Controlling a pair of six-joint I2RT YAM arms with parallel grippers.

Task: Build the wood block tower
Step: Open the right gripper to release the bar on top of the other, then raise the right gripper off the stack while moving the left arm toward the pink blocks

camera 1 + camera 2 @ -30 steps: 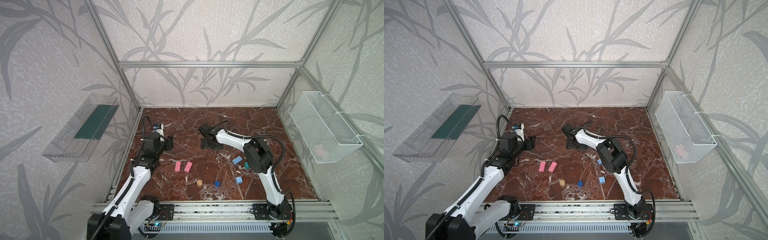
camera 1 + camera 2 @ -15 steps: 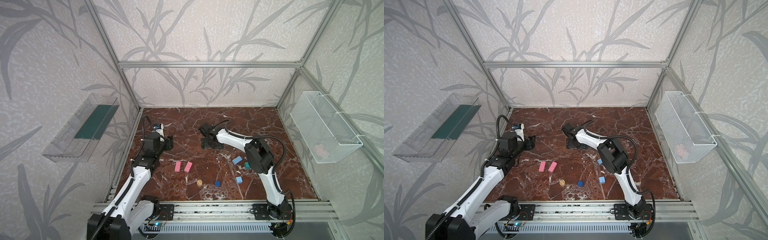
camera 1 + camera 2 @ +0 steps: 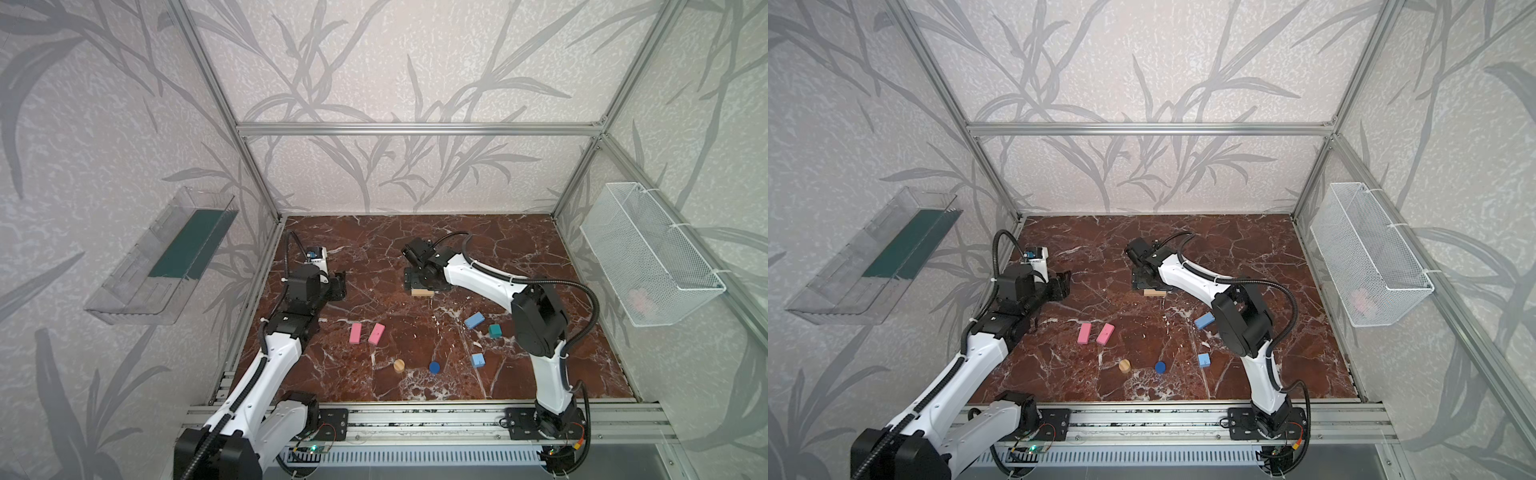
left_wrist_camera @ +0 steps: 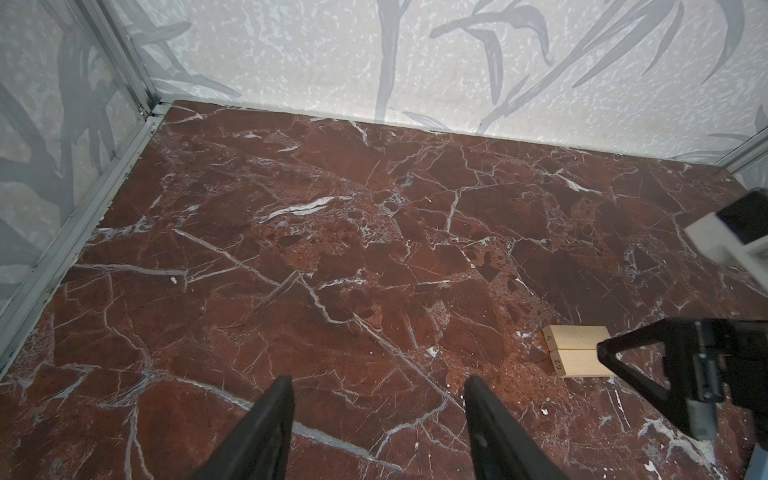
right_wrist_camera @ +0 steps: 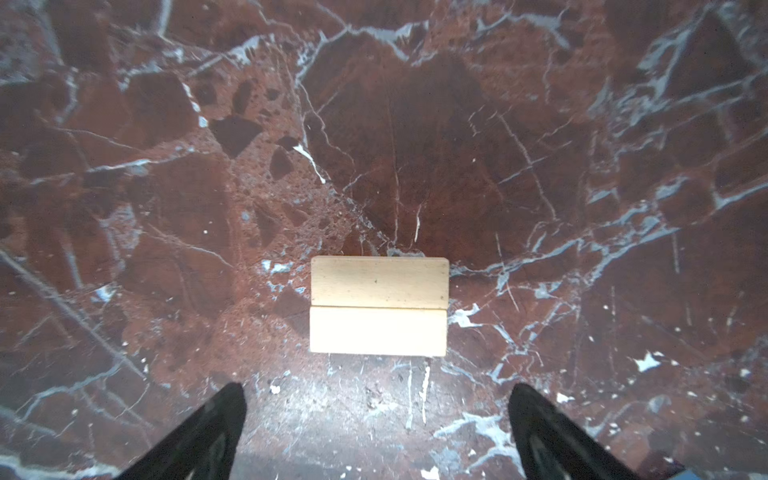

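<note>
**Tan bars paired on the floor, half covered by the open right gripper**

The right wrist view shows the two tan bars (image 5: pixel 379 307) whole, lying flat on the marble floor (image 5: pixel 166 208) with their long sides touching. The right gripper (image 5: pixel 378 390) hangs over them, jaws spread wide and gripping nothing. In both top views it covers all but a pale edge of the pair. In the left wrist view one of its fingers cuts off the bars' far end.

The teal cube (image 3: pixel 495 331) shows in a top view, and in a top view the right arm (image 3: pixel 1241 324) blocks it. Something pinkish in the wire basket (image 3: pixel 648 257) is too blurred to name.

The right arm stretches toward the tan bars, wrist bent down. The left arm is folded, and the left gripper (image 4: pixel 379 382) points level toward the tan bars from well apart, jaws partly apart and released.

The other blocks lie loose, all nearer the front rail (image 3: pixel 415 419) than the tan bars:
- On the left arm's side are the pink bars (image 3: pixel 356 333).
- Closest to the rail are the tan cylinder (image 3: pixel 399 365) and the dark blue cylinder (image 3: pixel 434 367).
- On the right arm's side are the light blue blocks (image 3: pixel 474 320).
</note>
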